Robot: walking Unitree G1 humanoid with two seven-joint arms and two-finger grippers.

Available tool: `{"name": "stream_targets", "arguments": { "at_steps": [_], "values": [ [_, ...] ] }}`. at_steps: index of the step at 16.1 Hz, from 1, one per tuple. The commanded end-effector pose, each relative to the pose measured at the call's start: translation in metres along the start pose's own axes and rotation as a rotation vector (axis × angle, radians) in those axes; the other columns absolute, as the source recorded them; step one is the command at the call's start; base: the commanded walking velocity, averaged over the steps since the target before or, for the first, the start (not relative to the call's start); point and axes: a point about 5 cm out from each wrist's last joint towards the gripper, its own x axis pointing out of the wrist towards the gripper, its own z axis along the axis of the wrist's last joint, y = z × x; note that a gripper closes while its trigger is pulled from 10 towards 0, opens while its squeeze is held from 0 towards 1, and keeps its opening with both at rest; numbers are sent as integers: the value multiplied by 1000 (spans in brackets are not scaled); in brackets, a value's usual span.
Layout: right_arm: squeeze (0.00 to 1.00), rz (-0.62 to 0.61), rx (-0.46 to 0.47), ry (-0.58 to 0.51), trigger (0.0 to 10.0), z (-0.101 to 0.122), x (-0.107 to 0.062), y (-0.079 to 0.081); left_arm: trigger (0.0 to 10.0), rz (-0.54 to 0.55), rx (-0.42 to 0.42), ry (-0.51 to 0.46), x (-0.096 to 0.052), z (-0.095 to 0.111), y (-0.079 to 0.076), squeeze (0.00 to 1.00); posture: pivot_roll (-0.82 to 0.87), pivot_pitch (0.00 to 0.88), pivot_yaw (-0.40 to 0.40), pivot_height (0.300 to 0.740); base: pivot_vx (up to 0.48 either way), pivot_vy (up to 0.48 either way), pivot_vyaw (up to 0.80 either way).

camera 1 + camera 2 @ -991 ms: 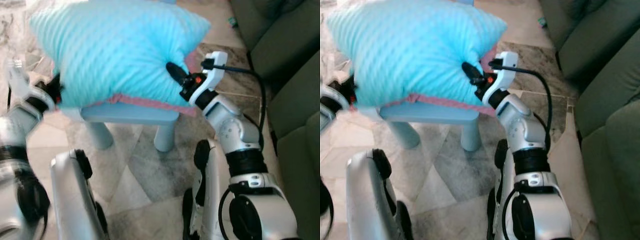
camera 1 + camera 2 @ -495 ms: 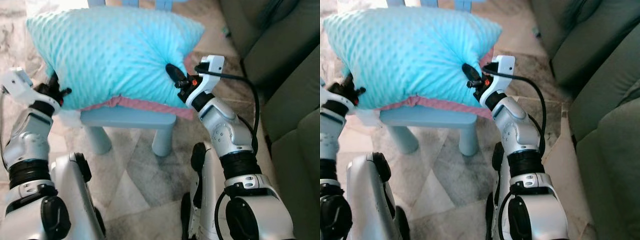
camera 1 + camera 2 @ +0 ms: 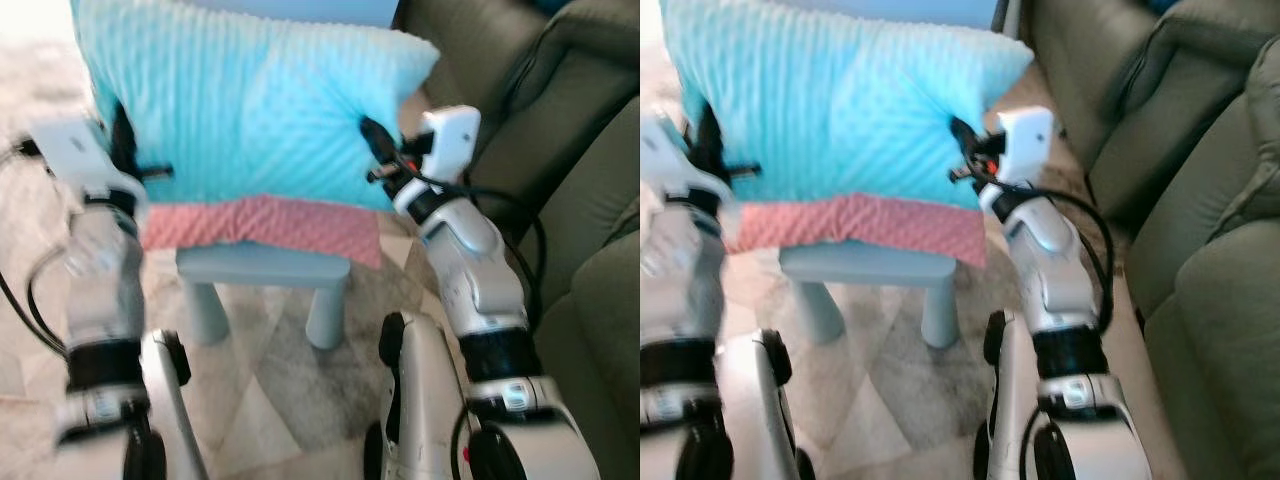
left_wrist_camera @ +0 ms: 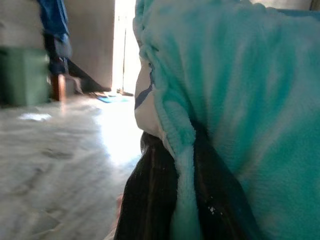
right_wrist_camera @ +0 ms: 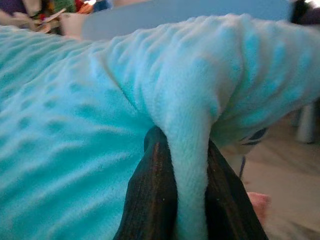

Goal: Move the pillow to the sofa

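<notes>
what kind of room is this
Most likely a home living room: a green sofa on the right, a marble-look tiled floor, and a small blue stool under the held pillow.

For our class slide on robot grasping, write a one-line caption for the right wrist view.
Right pincer shut on a bunched fold of the turquoise pillow.
</notes>
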Motion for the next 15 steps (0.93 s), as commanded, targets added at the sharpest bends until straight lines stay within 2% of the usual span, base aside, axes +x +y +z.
{"name": "stream_targets", "arguments": {
  "at_steps": [1,3,5,6,7,9,10,14,15],
  "values": [
    [0,-26,-32,-33,0,8,-5,-1,0,14,41,-71,-3,13,-3,0,-100,0,-42,352,0,0,0],
    [0,-99,-70,-19,0,3,-24,-6,0,4,93,-17,-24,0,-2,0,-107,0,-31,352,0,0,0],
    [0,-139,-120,3,0,0,-38,-9,0,-3,96,56,-43,-16,0,0,-126,0,-17,352,0,0,0],
    [0,-180,-161,33,0,-5,-53,-13,0,0,77,121,-61,-29,-2,0,-129,0,-9,352,0,0,0],
    [0,-196,-168,41,0,-6,-58,-14,0,-3,68,139,-66,-33,-4,0,-129,0,-9,352,0,0,0],
    [0,-263,-194,90,0,-15,-74,-17,0,-35,63,209,-89,-47,-12,0,-135,0,0,352,0,0,0],
    [0,-280,-207,113,0,-19,-81,-17,0,-51,67,234,-96,-52,-13,0,-135,0,4,352,0,0,0],
    [0,-297,-209,171,0,-27,-90,-12,0,-102,53,305,-106,-61,-6,0,-130,0,15,352,0,0,0],
    [0,-314,-230,199,10000,-29,-90,-13,0,-102,50,310,-106,-62,-5,0,-130,0,15,352,0,0,0]
  ]
}}
